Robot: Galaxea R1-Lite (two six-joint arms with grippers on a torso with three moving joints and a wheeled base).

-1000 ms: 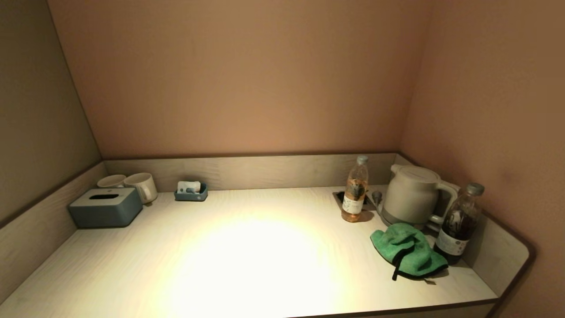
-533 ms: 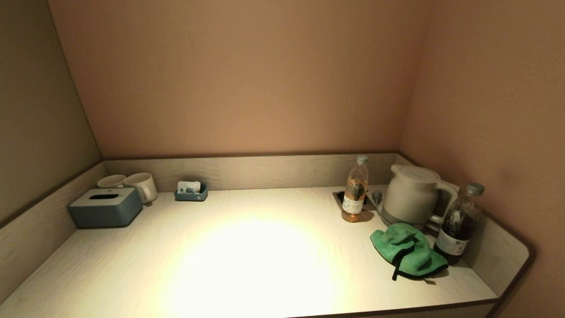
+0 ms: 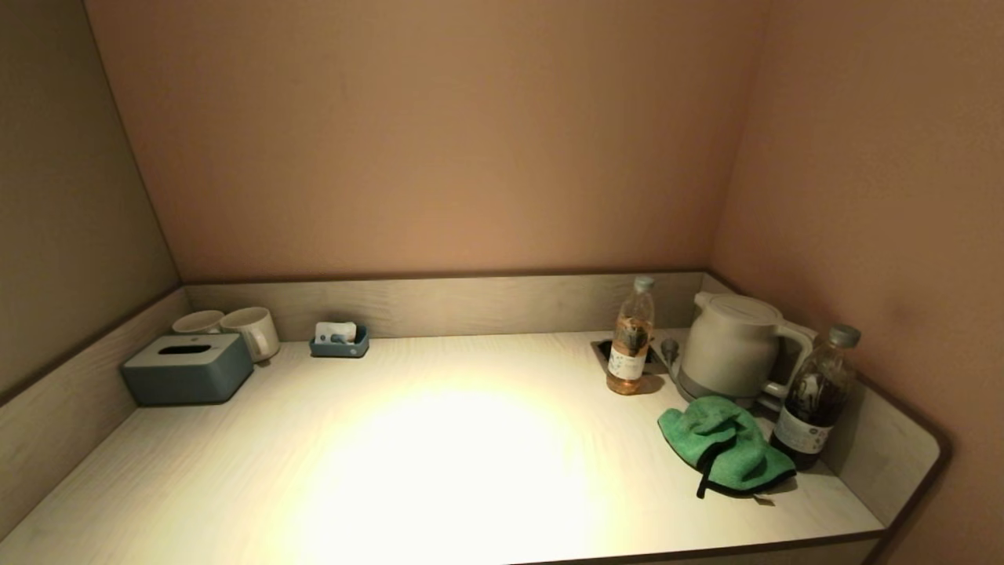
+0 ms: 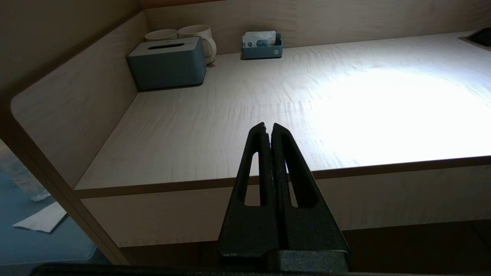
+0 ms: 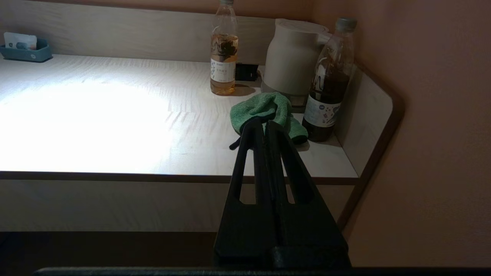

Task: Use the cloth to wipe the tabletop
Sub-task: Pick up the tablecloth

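A crumpled green cloth with a black edge lies on the pale wooden tabletop at the right, in front of the kettle and beside the dark bottle. It also shows in the right wrist view. My right gripper is shut and empty, held off the table's front edge, well short of the cloth. My left gripper is shut and empty, held off the front edge toward the left. Neither gripper shows in the head view.
A white kettle, a clear bottle and a dark bottle stand at the back right. A blue tissue box, two mugs and a small blue tray stand at the back left. Low walls edge the table.
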